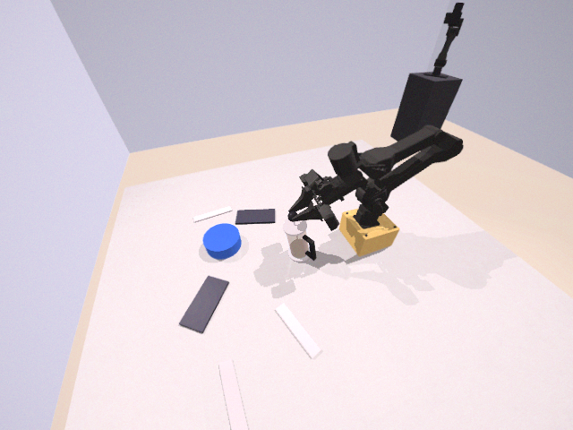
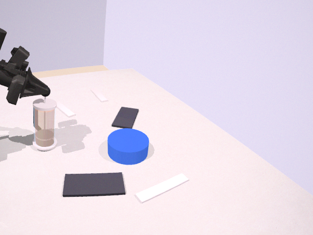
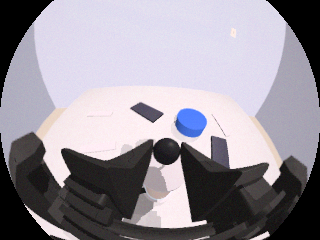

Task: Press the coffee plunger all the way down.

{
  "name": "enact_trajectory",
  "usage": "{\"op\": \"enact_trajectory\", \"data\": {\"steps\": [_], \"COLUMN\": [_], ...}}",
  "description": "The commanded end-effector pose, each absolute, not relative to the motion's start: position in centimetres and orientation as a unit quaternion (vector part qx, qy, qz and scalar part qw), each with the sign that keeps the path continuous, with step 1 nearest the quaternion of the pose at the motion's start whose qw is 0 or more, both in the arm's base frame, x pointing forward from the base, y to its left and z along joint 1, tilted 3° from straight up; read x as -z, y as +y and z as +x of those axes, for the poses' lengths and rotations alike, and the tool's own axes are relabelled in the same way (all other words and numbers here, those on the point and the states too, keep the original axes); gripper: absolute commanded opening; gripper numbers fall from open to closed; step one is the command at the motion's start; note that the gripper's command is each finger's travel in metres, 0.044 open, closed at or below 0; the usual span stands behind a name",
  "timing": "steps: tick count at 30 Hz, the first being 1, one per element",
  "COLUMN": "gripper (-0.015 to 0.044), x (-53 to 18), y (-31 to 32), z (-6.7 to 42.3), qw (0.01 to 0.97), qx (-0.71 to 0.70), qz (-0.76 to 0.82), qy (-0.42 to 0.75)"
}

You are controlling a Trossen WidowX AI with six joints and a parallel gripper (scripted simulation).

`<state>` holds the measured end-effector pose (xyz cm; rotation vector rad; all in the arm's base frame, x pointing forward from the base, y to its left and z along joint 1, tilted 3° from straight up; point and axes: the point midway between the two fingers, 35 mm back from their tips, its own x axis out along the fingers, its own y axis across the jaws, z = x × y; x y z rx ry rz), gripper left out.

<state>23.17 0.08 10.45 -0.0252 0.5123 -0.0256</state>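
We clamp the jaws, partly closed, on the plunger knob (image 3: 166, 151), nearly bottomed; the press (image 2: 44, 124) stands upright near the surface's middle (next: finish, release).

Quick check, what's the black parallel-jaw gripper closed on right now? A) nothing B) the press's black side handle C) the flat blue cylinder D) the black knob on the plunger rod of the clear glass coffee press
D: in the wrist view the black parallel-jaw gripper clamps the round black plunger knob, just above the white lid of the clear glass coffee press.
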Motion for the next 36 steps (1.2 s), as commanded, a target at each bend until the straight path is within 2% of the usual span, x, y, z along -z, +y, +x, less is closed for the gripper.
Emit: {"op": "enact_trajectory", "data": {"steps": [1, 36], "gripper": [0.0118, 0.0118], "x": [-9.31, -9.98], "y": [0.04, 0.06], "z": [23.15, 23.78], "qw": [0.962, 0.965], "qx": [0.011, 0.013], "qz": [-0.018, -0.013], "qy": [0.272, 0.261]}}
